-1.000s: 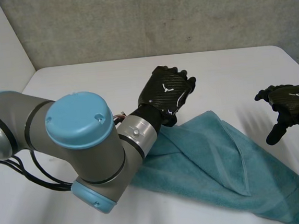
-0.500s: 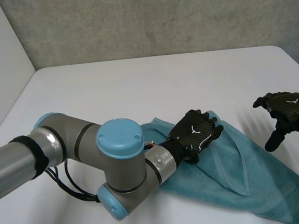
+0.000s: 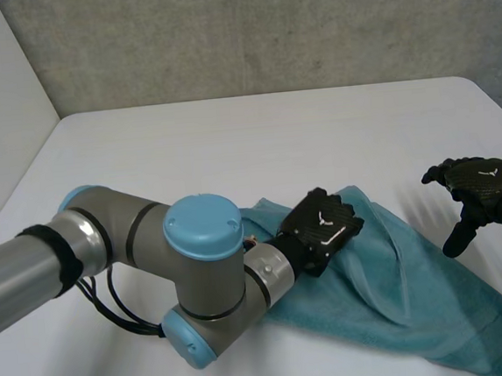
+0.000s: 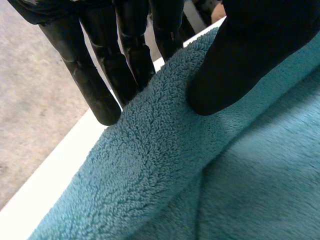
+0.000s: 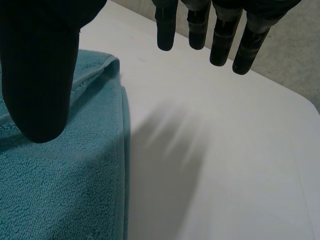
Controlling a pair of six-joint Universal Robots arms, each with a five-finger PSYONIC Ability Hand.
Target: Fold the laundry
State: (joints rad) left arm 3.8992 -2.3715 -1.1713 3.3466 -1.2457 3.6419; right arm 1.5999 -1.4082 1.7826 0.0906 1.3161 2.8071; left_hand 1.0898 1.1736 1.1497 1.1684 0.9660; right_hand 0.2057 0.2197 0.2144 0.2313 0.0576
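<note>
A teal towel (image 3: 401,289) lies crumpled on the white table (image 3: 230,146), running from the middle toward the near right corner. My left hand (image 3: 323,227) rests on its far edge near the left end. In the left wrist view its thumb (image 4: 240,60) and fingers (image 4: 95,75) pinch a raised ridge of the towel (image 4: 165,150) between them. My right hand (image 3: 477,182) hovers open above the table, just right of the towel. In the right wrist view its fingers (image 5: 220,35) hang straight and apart from the thumb (image 5: 40,75), beside the towel's hemmed edge (image 5: 60,190).
My left arm (image 3: 153,276) reaches across the near left part of the table, over the towel's left end. A grey wall (image 3: 263,28) stands behind the table's far edge. Bare white table (image 5: 225,150) lies under the right hand.
My left hand came down from above the table onto the towel and its fingers closed on a ridge of cloth. The right hand has hardly moved.
</note>
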